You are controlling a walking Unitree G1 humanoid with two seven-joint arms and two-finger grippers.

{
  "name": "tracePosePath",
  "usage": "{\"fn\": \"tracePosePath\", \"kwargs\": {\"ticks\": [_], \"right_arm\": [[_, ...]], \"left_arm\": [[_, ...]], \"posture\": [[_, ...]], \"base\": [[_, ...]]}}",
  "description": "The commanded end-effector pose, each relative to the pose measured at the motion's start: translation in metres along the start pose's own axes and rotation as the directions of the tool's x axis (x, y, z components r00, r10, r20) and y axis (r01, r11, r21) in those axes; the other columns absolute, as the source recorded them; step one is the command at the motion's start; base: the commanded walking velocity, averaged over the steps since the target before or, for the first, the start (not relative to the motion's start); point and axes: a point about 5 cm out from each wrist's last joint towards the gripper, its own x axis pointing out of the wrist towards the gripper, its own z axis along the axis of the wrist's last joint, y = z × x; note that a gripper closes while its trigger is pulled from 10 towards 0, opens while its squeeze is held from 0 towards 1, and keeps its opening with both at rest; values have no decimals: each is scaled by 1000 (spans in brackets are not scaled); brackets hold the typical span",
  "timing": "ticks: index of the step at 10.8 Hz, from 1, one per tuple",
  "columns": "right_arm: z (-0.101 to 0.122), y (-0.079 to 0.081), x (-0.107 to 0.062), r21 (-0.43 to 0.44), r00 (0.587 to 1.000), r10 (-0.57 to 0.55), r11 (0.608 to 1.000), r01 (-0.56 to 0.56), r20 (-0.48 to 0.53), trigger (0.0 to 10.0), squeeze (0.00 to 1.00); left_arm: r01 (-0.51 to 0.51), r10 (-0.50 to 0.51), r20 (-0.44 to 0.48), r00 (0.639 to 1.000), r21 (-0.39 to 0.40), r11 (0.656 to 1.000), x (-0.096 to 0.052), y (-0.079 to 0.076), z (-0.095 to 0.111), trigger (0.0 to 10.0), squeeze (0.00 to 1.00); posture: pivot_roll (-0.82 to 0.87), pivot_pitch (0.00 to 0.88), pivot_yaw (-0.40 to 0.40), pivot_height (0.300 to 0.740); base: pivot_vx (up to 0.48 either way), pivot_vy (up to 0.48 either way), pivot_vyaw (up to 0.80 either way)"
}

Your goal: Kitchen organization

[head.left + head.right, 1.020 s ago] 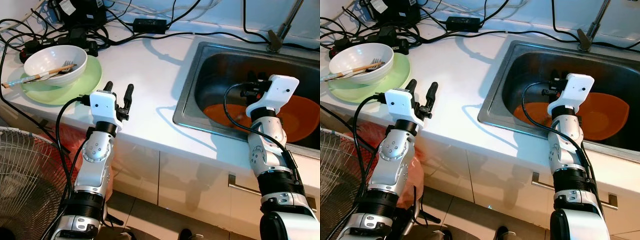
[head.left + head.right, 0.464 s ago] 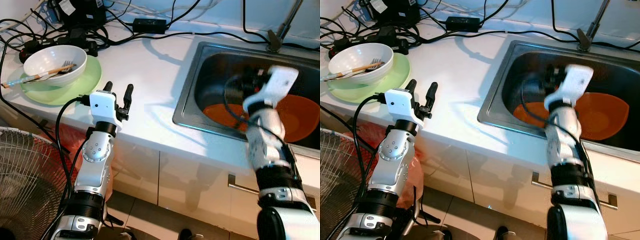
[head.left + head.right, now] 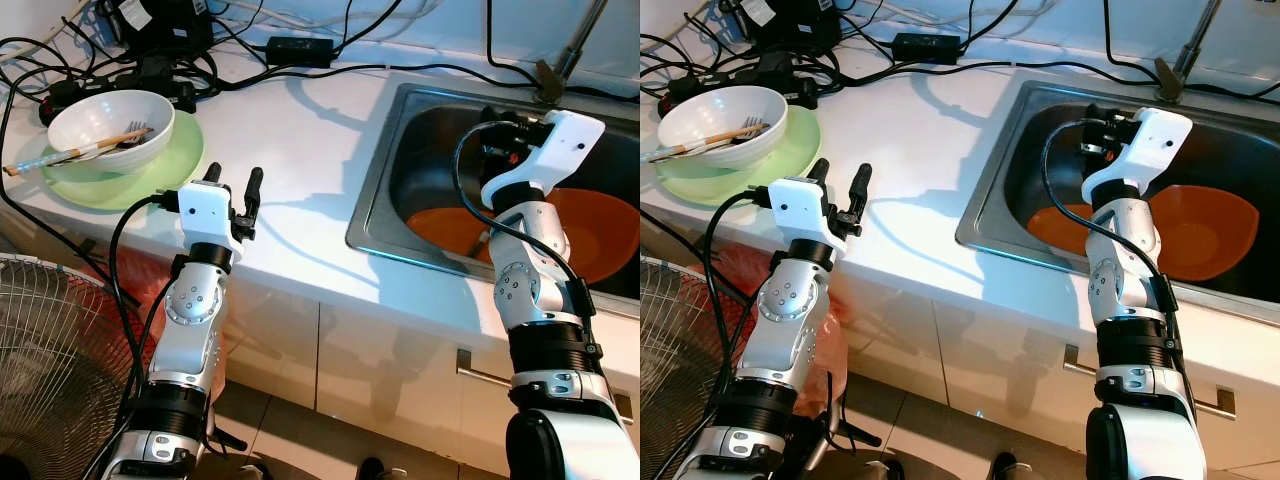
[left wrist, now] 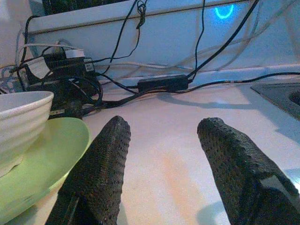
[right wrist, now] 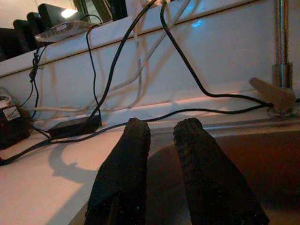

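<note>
Eye views: white bowl (image 3: 110,128) holding chopsticks (image 3: 70,152), on green plate (image 3: 125,160), far left of table (image 3: 290,150); orange bowl (image 3: 590,230) in sink (image 3: 400,130).
Left wrist: left gripper (image 4: 161,140) spread open above table, beside plate.
Right wrist: right gripper (image 5: 161,136) over sink, fingers (image 5: 131,164) narrowly parted, empty.

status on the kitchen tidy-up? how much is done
Done: an orange bowl lies in the sink. In hand: nothing; the right gripper is empty above the sink, its fingers nearly closed; the left gripper is open over the counter. Left: the white bowl with chopsticks on the green plate.
</note>
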Motion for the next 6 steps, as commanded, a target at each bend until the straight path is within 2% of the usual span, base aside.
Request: {"fn": "tracePosePath", "kwargs": {"ticks": [1,3,4,6], "right_arm": [[-1,-2,-2,15,1000,-6,1000,6,-15,10000,0],[-6,-3,-5,22,999,-12,1000,13,-39,10000,0],[-7,-3,-6,26,999,-11,1000,12,-42,10000,0],[-9,-2,-6,27,999,-6,1000,7,-49,10000,0]], "left_arm": [[-19,19,-16,1000,10,1000,-1,1,-2,10000,0],[-127,127,-2,992,-23,992,-8,-1,6,10000,0],[-172,173,-2,985,-86,981,-13,-7,9,10000,0],[-189,194,28,981,-113,975,-11,-15,22,10000,0]], "posture": [[77,165,9,740],[83,163,17,740],[86,159,17,740],[87,150,18,740]], "base": [[0,0,0],[0,0,0],[0,0,0],[0,0,0]]}}
